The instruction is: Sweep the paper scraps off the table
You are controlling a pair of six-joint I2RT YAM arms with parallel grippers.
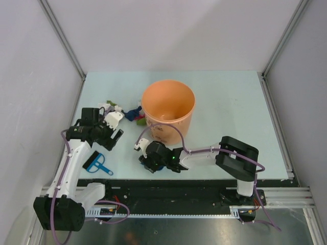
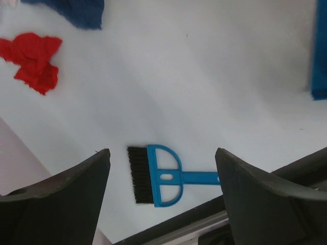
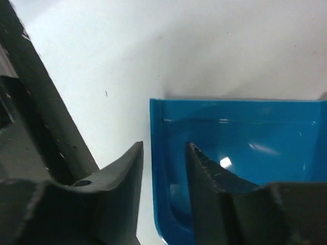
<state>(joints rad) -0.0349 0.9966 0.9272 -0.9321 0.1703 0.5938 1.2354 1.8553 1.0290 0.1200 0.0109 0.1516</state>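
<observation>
Left gripper [image 1: 113,133] hangs over the table [image 1: 230,102] with jaws spread wide and nothing in them. In its wrist view we see the blue brush [image 2: 156,176] lying flat below, between the fingers, bristles one way and handle the other. The handle runs along the line the jaws close on, so we judge the wrist needs a turn before it descends, so the pads close across the handle and not on the bristles. The paper scraps [image 1: 130,113] sit in a loose cluster at the far left side of the orange bucket [image 1: 168,130], well apart from the brush (a red one and a dark blue one show at the top of the left wrist view). Right gripper [image 1: 147,159] is low at the near side of the bucket. Its jaws are about a third open and straddle one side wall of the blue dustpan [image 3: 245,143], one finger inside and one outside. A sliver of table shows between the outer finger and the wall, so it is not really clamped. We'd want a firm pinch low on that wall and the pan's lip kept flat on the table, or scraps will slide under it.
</observation>
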